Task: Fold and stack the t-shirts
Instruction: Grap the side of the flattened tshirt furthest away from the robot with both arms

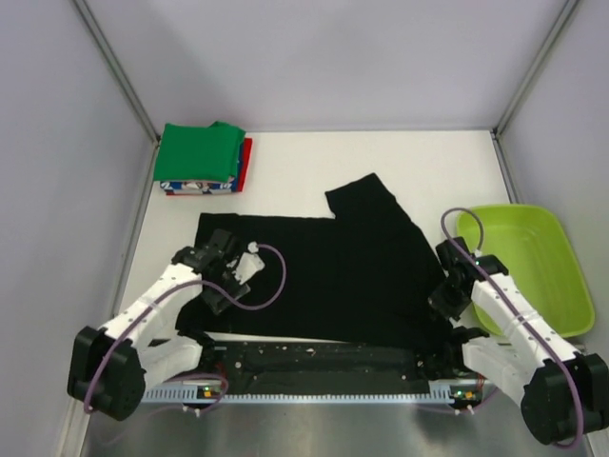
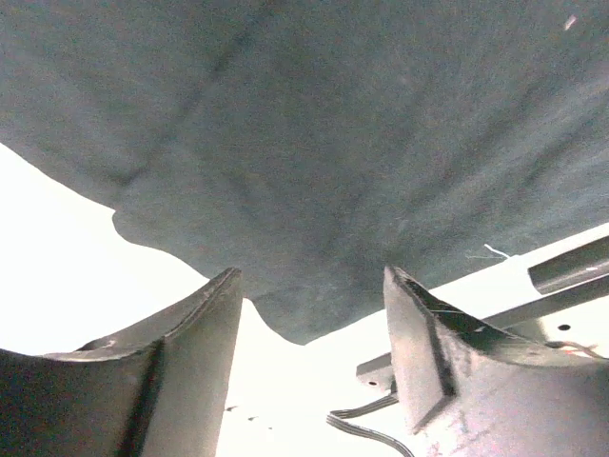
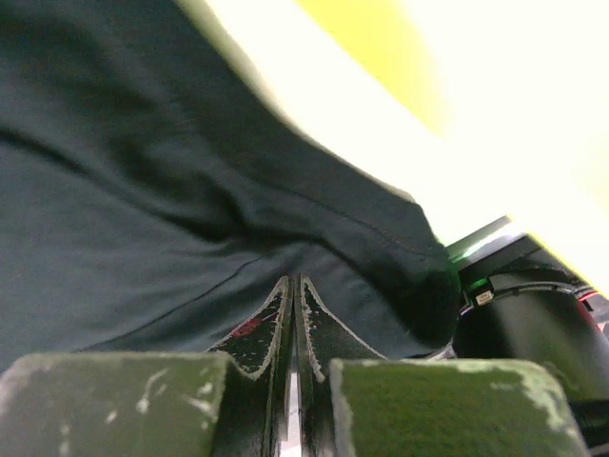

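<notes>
1. On the table's near half, the black t-shirt lay opened out flat, one sleeve angled toward the far side. It was not yet folded, as I read it from the remote desk.
2. At the far-left corner sat the stack of folded tees: green shirt on top, with the red shirt & blue-white patterned shirt showing at the edges below. By my est., most of the job was done. The black one was left to fold & add.
3. At the shirt's left edge, my left gripper was spread wide, gripping nothing.
4. At the right hem, my right gripper had its fingers pressed together, cloth bunched round the tips. I couldn't tell if fabric was caught.
5. The lime-green tub sat beside the right arm.
</notes>
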Available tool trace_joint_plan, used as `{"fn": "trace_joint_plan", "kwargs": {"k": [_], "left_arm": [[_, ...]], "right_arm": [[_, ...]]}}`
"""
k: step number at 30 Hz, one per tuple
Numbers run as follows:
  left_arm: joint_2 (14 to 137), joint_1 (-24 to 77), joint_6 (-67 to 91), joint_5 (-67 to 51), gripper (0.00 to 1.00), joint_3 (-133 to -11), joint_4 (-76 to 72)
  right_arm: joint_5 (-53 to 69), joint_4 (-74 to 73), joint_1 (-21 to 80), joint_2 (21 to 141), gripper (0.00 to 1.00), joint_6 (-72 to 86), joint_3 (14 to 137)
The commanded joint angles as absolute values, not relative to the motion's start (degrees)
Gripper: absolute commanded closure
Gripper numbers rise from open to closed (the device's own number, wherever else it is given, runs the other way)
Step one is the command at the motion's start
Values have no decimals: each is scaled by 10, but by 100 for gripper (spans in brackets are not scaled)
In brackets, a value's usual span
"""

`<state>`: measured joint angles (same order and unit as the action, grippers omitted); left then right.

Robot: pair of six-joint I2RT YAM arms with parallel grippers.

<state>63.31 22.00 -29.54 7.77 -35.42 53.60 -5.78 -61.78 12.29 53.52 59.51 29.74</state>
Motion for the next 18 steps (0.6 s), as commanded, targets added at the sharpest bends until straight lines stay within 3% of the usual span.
{"fn": "trace_joint_plan", "kwargs": {"k": [1,4,6,7,8,9,13,18], "left_arm": [[561,208,-287,46,29,-456,584],[556,179,-293,40,19,-517,578],[609,117,-293,24,17,-574,546],[635,85,-287,12,17,-594,533],[669,54,-280,-20,19,-619,524],[701,17,-271,-46,22,-643,519],[837,-94,-199,-133,32,-736,485],[917,-120,-137,-149,34,-758,390]], "right_arm": [[-91,-635,179,498,100,545,417],[-126,-612,223,493,100,487,522],[-113,-517,223,515,72,405,592],[-102,-465,223,525,53,361,603],[-95,-421,223,539,33,323,609],[-96,-377,223,555,3,272,618],[-115,-313,221,691,1,188,719],[-21,-321,193,926,3,154,898]]}}
